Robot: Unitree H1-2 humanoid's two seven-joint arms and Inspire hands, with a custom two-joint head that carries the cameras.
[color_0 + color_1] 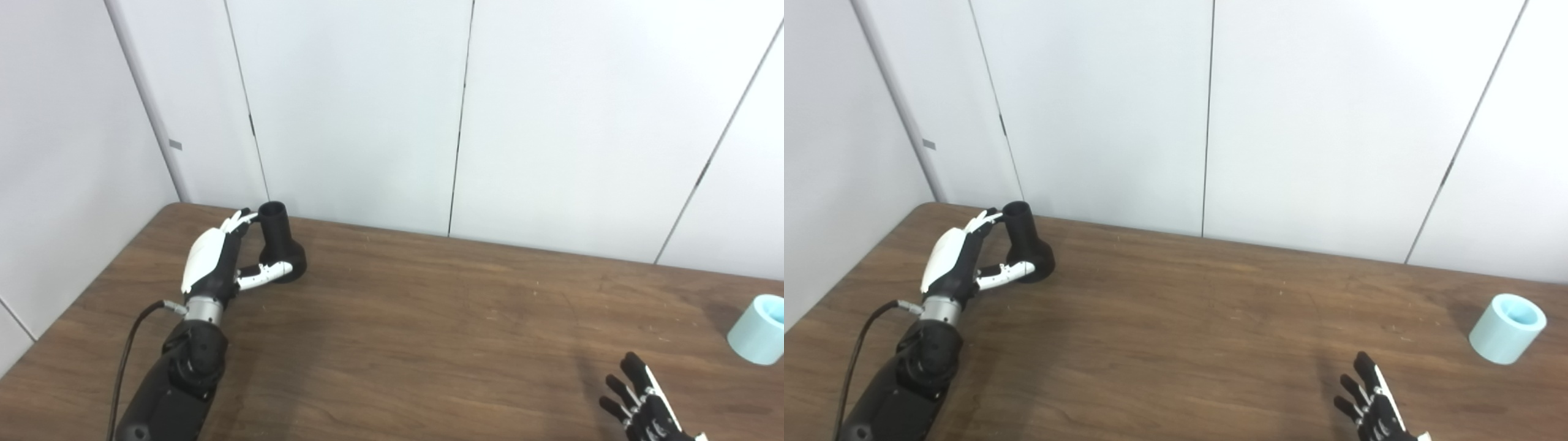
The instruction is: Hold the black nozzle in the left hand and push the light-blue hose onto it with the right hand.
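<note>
The black nozzle [282, 245] stands on its wide base at the table's far left, narrow neck up. My left hand [214, 260] is closed around it: fingertips [245, 215] touch the top of the neck and the thumb [264, 274] lies across the base. The nozzle still rests on the table. The light-blue hose [1507, 327], a short thick tube, stands on its end at the far right edge, opening turned up. My right hand [1369, 398] hovers low at the front right, fingers spread and holding nothing, well short of the hose.
The brown wooden table [429, 318] runs up to white wall panels [355, 110] at the back and left. A black cable [125, 349] trails from my left wrist along the forearm.
</note>
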